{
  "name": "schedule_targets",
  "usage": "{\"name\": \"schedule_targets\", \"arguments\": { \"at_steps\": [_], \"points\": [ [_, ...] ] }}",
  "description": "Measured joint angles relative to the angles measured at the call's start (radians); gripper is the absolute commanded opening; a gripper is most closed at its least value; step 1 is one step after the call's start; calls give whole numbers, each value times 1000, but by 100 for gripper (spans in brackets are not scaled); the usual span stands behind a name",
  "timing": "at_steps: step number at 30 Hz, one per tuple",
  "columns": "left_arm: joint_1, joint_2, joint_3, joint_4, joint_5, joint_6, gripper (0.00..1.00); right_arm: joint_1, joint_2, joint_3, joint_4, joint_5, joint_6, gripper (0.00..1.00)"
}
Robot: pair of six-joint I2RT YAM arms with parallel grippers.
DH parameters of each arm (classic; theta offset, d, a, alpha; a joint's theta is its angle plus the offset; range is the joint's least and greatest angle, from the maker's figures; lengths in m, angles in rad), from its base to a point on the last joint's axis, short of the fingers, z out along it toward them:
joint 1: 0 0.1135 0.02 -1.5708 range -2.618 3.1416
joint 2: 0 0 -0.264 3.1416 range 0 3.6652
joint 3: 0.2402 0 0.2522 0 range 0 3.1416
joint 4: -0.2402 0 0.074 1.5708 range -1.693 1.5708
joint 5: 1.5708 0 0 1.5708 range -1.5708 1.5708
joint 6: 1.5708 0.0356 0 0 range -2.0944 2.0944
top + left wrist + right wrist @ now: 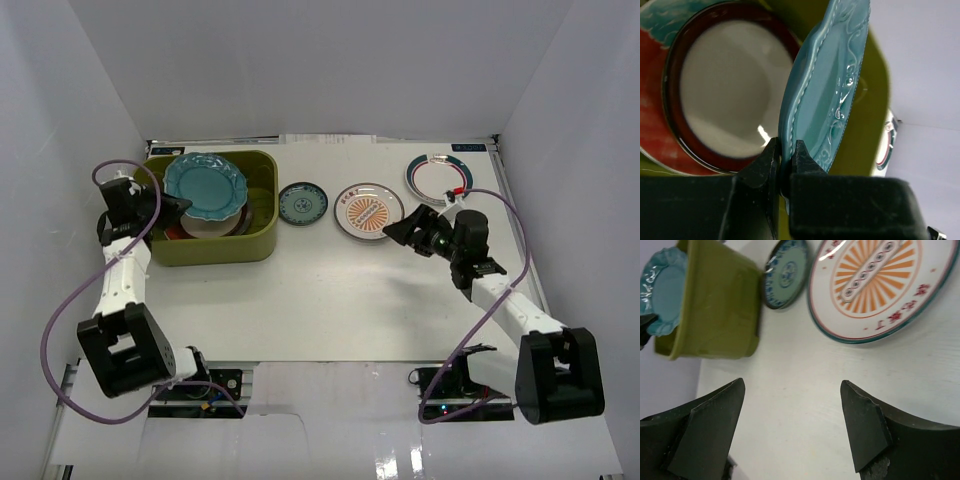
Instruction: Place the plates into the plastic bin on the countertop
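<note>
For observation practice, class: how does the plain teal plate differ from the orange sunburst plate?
The plain teal plate is one colour, scalloped; the orange sunburst plate is white with orange rays, smooth-rimmed. The left gripper pinches the teal plate's rim over the plastic bin; the sunburst plate lies flat on the countertop, ungripped. Both are round.

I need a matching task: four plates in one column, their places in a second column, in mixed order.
1 large teal plate
2 small teal plate
3 orange sunburst plate
4 white plate, teal-red rim

A ahead of the open right gripper
B back right corner of the countertop
C in the left gripper, over the plastic bin
D just right of the bin

Pairs: 1-C, 2-D, 3-A, 4-B
</note>
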Motion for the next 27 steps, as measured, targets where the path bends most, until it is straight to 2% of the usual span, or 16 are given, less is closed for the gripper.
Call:
{"name": "schedule_targets", "arguments": {
  "at_steps": [2,6,8,11,12,13,16,19,21,23,24,27],
  "points": [
    [0,51,0,-5,-15,16,0,-2,56,22,-21,58,-42,83],
    [-2,113,-26,-13,-75,52,16,-13,185,55,-30,122,-85,83],
    [4,126,-37,-8,-79,50,22,-17,246,66,-29,145,-92,80],
    [5,140,-37,11,-90,67,38,-24,331,89,-22,168,-87,72],
    [5,147,-37,19,-93,74,45,-25,359,97,-17,177,-83,71],
    [5,154,-37,23,-99,80,66,-27,387,109,-15,185,-77,69],
    [5,161,-38,20,-115,97,98,-35,480,156,3,204,-53,68],
    [5,159,-38,25,-122,102,98,-47,571,201,45,202,-12,66],
    [1,153,-38,21,-143,117,98,-58,621,224,101,187,28,60],
    [-12,139,-38,16,-183,135,98,-70,679,240,172,164,78,49],
    [-27,128,-38,12,-215,145,98,-73,702,242,204,153,104,34],
    [-113,34,-53,11,-361,175,98,-85,765,240,278,127,179,12]
  ]
}}
